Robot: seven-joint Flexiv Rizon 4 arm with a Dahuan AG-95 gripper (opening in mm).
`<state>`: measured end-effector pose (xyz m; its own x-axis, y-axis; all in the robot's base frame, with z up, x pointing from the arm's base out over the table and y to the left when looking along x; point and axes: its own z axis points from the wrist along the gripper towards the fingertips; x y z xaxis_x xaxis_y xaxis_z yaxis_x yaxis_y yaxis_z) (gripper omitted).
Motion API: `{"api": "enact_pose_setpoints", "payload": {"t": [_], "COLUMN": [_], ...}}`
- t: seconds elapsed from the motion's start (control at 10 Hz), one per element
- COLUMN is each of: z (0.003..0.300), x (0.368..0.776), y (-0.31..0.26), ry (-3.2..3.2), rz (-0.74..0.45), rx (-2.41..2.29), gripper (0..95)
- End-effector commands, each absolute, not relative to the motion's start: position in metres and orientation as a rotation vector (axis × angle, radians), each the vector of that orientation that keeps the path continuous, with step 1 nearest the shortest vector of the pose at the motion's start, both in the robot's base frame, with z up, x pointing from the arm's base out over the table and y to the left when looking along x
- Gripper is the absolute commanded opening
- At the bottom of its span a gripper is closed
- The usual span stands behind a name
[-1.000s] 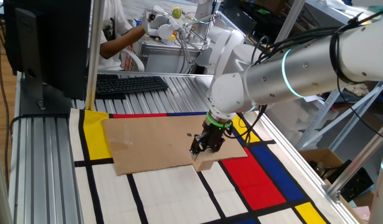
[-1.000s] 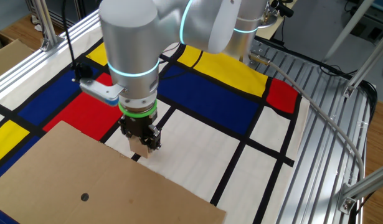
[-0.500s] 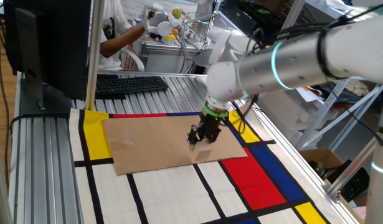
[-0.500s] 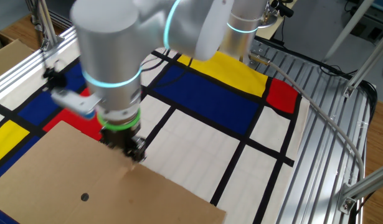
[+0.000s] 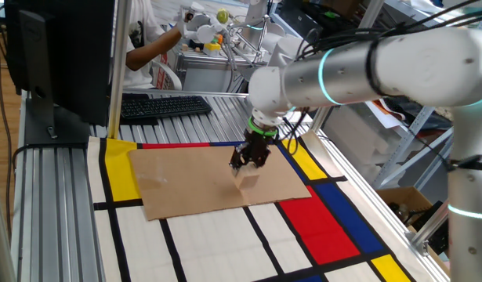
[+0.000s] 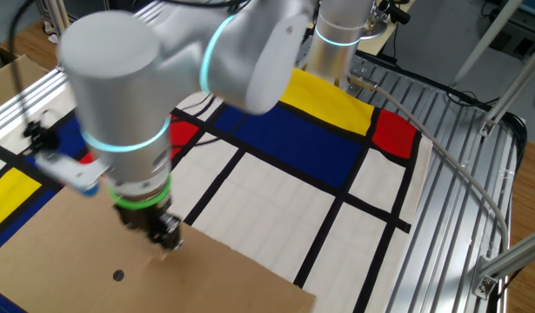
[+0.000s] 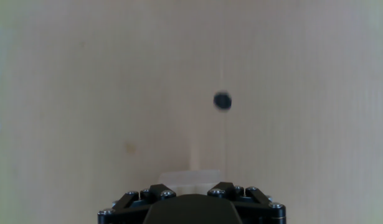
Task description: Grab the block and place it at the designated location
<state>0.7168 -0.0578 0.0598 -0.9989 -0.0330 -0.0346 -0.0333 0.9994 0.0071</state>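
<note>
Since the earlier frames the gripper (image 5: 247, 166) has been carried from the lower right edge of the cardboard sheet (image 5: 186, 188) inward toward its middle, with the block (image 5: 246, 178) carried along.

In one fixed view, the block is seen pinched between the fingers at frame centre, raised just above the sheet. The dark dot is not made out here; it is judged to be hidden behind the gripper.

In the other fixed view, the gripper (image 6: 163, 239) is found at lower left, blurred by motion, and the designated location (image 6: 118, 276) lies down and to the left of it, near but apart.

In the hand view, the block (image 7: 190, 177) is seen as a pale face at bottom centre, held between the narrowly closed fingers, and the dot (image 7: 222, 100) sits above and slightly right of it. A short travel in that direction is judged to remain. Being a cube, the block has no long axis; its faces look roughly square to the frame.
</note>
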Motion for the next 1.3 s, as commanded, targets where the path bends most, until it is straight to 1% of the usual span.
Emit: {"api": "enact_pose_setpoints", "payload": {"t": [0.1,0.5,1.3], "z": [0.058,0.052,0.042], "x": [0.731,0.763,0.781], "y": [-0.065,-0.081,-0.086], "ry": [3.102,3.095,3.078], "rz": [0.013,0.012,0.003], "rx": [-0.059,-0.075,-0.024], "gripper": [0.0,0.0,0.0]}}
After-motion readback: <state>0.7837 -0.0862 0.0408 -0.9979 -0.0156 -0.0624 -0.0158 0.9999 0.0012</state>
